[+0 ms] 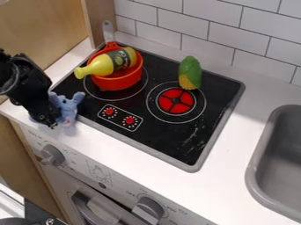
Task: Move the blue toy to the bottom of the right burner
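Observation:
At the left, the black gripper (45, 115) is low over the white counter, just beyond the stove's left front corner. Against its right side is the blue toy (67, 105), a small plush with two ear-like parts pointing up and a pinkish lower end. The gripper covers part of the toy's left side, and whether it holds the toy I cannot tell. The right burner (177, 101) is a red disc inside white rings on the black stove top, to the right of the toy.
A red pot (116, 82) with a yellow bottle (106, 64) lying in it stands on the left burner. Behind the right burner is a green and yellow corn toy (190, 73). A grey sink (254, 169) lies at the right, and a tiled wall (229, 30) runs along the back.

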Tool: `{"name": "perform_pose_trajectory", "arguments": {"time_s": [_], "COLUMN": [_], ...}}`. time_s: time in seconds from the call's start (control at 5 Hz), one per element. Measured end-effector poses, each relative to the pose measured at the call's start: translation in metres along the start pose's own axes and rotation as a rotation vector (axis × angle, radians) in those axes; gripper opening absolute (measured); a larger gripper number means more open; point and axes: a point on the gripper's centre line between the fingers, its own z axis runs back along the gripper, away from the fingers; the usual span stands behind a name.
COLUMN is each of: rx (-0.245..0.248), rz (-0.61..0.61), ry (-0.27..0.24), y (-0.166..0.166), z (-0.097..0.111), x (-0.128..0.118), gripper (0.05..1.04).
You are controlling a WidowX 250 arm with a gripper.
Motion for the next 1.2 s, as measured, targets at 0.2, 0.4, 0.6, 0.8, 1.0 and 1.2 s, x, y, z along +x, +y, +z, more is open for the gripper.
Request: {"name": "perform_pose_trajectory", "arguments": {"time_s": [0.2,0.4,0.6,0.8,1.0,1.2], "rx": [-0.031,-0.050,-0.053,-0.061,-0.064,-0.065], "rz": [-0.001,-0.003,0.003,0.005,0.025,0.079], "ry": [0.020,0.046,0.079,0.115,0.158,0.211], "y": [-0.003,-0.003,-0.003,-0.011,-0.016,-0.032], "z": [0.005,0.016,0.031,0.040,0.058,0.072], "x": [0.003,0.008,0.013,0.015,0.027,0.039], "gripper": [0.175,0.078,0.056,0.056,0.056,0.056]}}
